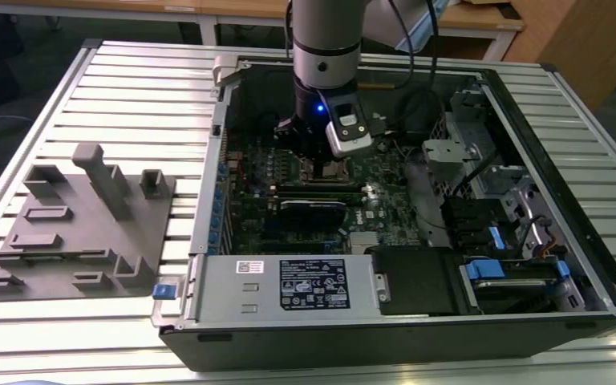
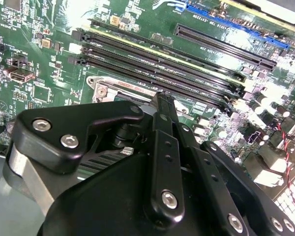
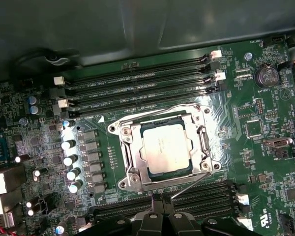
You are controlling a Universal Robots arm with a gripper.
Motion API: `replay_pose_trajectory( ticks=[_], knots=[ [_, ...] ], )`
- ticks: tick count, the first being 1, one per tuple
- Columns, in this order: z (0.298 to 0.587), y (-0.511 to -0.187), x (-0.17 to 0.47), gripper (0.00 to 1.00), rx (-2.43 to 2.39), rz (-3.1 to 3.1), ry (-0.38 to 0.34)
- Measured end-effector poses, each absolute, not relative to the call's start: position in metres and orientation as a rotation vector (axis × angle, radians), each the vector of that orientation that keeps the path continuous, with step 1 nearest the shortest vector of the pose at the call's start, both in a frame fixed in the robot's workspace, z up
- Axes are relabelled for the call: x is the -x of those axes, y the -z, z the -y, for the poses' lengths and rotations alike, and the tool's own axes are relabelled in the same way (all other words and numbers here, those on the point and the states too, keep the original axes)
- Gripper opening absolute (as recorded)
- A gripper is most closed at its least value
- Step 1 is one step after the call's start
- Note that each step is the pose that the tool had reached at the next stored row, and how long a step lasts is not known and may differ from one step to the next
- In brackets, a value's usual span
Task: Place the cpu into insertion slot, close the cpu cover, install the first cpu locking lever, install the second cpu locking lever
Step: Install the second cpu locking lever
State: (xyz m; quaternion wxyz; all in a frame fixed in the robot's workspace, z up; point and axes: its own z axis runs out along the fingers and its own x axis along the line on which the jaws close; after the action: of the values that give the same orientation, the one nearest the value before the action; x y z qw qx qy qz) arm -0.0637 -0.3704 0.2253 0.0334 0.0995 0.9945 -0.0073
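Silvery square cpu (image 3: 165, 153) sits framed by cpu cover (image 3: 132, 157); fingers (image 3: 162, 216) seemingly clenched.

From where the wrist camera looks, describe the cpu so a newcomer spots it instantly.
Find the green motherboard inside the open computer case. Between its two banks of long black memory slots sits a silvery metal cpu cover. The cpu is the pale square plate in its window.

Exterior view high, overlooking whole case (image 1: 415, 321); both wrist views close on motherboard (image 3: 246, 108).
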Motion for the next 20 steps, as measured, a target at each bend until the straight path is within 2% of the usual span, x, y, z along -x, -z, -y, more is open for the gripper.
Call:
replay_pose_trajectory(
  ticks=[20],
  knots=[
    [0.3734, -0.2205, 0.0698, 0.11, -0.306, -3.058, 0.022]
  ],
)
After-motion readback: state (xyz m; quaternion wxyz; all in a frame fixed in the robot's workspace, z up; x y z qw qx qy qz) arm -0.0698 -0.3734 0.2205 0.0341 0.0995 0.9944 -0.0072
